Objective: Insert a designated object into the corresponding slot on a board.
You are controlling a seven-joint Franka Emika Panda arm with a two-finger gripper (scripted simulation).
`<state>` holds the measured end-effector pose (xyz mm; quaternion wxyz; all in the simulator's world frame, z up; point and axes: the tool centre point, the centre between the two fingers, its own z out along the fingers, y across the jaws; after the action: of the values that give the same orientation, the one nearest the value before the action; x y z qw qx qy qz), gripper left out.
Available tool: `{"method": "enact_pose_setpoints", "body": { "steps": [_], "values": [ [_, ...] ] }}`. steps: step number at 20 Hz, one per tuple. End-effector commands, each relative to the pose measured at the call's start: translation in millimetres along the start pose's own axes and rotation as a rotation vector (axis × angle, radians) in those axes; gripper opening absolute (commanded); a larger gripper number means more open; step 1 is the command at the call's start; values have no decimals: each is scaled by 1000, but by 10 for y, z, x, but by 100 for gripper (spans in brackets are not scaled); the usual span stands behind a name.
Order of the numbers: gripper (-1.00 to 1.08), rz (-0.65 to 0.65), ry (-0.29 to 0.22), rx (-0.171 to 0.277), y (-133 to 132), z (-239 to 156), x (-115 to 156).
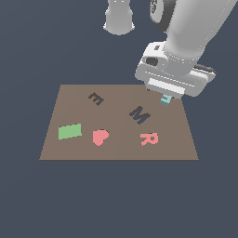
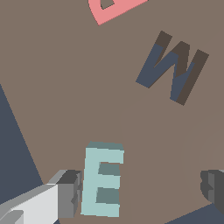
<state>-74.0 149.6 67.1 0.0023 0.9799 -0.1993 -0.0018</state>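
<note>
The teal letter-E block (image 1: 165,99) lies near the far edge of the brown board (image 1: 116,151), on the exterior view's right, just under my gripper (image 1: 166,96). In the wrist view the E block (image 2: 103,179) lies flat on the board (image 2: 65,87) between my fingers. It is close beside one finger (image 2: 70,192) and far from the other. My gripper (image 2: 140,190) is open and holds nothing. The dark E-shaped slot (image 1: 95,98) is at the far side of the board toward the exterior view's left, well apart from the block.
A dark M-shaped recess (image 1: 139,115) (image 2: 173,65) lies mid-board. A pink R (image 1: 149,138) (image 2: 113,8), a pink heart (image 1: 100,136) and a green rectangle (image 1: 70,131) sit along the near side. The arm's base (image 1: 119,18) stands beyond the board.
</note>
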Motion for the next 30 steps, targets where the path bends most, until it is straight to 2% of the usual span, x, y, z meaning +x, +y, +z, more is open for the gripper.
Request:
{"method": "enact_pose_setpoints", "body": {
  "steps": [1, 9, 24, 25, 30],
  "values": [
    [100, 29, 1, 2, -90, 59, -52],
    [100, 76, 2, 5, -263, 163, -131],
    [100, 80, 2, 5, -279, 372, -133],
    [-100, 80, 2, 5, -279, 372, -133],
    [-100, 80, 2, 5, -279, 372, -133]
  ]
}}
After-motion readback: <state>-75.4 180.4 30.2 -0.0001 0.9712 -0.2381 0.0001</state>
